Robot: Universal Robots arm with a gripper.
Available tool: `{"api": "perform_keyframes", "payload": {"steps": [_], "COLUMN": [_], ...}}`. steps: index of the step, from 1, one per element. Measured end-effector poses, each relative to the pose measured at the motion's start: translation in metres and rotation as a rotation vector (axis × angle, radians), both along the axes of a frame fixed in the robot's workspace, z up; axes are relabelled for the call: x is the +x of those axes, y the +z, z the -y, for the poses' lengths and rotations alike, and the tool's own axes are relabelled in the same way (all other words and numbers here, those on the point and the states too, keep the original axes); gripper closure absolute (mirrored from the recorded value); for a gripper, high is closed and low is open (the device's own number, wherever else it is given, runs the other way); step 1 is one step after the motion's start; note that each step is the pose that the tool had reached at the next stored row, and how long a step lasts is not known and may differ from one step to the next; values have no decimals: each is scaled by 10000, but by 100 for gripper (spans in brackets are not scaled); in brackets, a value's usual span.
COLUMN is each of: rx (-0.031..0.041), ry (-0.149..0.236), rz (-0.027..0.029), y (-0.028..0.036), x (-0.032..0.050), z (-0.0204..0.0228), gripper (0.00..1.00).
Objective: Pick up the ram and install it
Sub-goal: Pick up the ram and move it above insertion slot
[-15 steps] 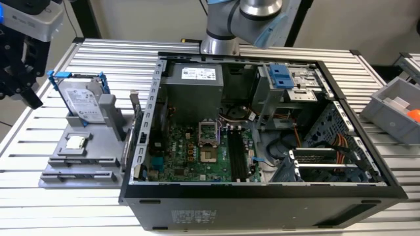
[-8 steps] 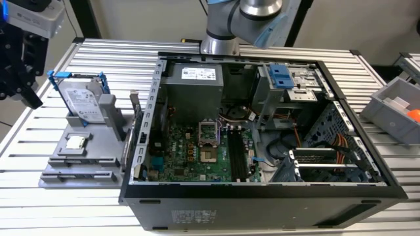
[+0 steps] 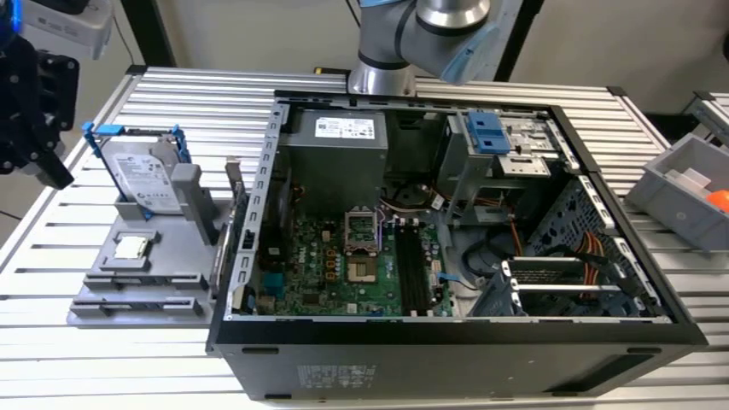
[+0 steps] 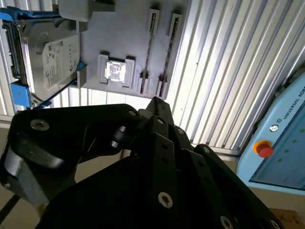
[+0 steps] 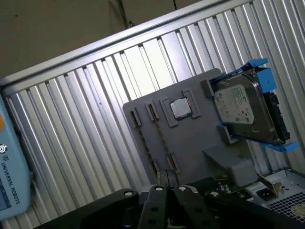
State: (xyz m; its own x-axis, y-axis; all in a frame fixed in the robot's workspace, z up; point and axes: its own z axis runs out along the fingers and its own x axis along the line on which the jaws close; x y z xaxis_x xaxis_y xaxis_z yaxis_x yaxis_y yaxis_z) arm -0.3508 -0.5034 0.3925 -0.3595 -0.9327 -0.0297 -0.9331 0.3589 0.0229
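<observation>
A grey holder plate (image 3: pixel 171 256) lies on the slatted table at the exterior view's left, beside the open computer case (image 3: pixel 456 342). Between the end clips of its two narrow slots (image 4: pixel 148 50) (image 5: pixel 147 142) run thin dark lines; the ram, if it stands there, is seen edge-on and I cannot make it out for sure. My black gripper (image 3: pixel 46 162) hangs high above the table, further to the exterior view's left than the holder. In both wrist views its black links (image 4: pixel 157 143) (image 5: pixel 167 195) sit in front of the holder. The motherboard's long black slots (image 3: pixel 414 269) lie inside the case.
A silver hard drive in a blue frame (image 3: pixel 142 175) stands upright on the holder, with a square processor chip (image 3: pixel 131 248) in front of it. A grey bin (image 3: pixel 689 192) sits at the exterior view's right. A pale blue pendant with a red button (image 4: pixel 264 149) lies off the table.
</observation>
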Motion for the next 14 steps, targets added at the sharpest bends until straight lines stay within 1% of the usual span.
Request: {"api": "perform_keyframes", "payload": {"steps": [14], "rx": [-1], "ry": [1645], "rz": [0], "y": [0], "x": [0], "z": [0], "gripper": [100]}}
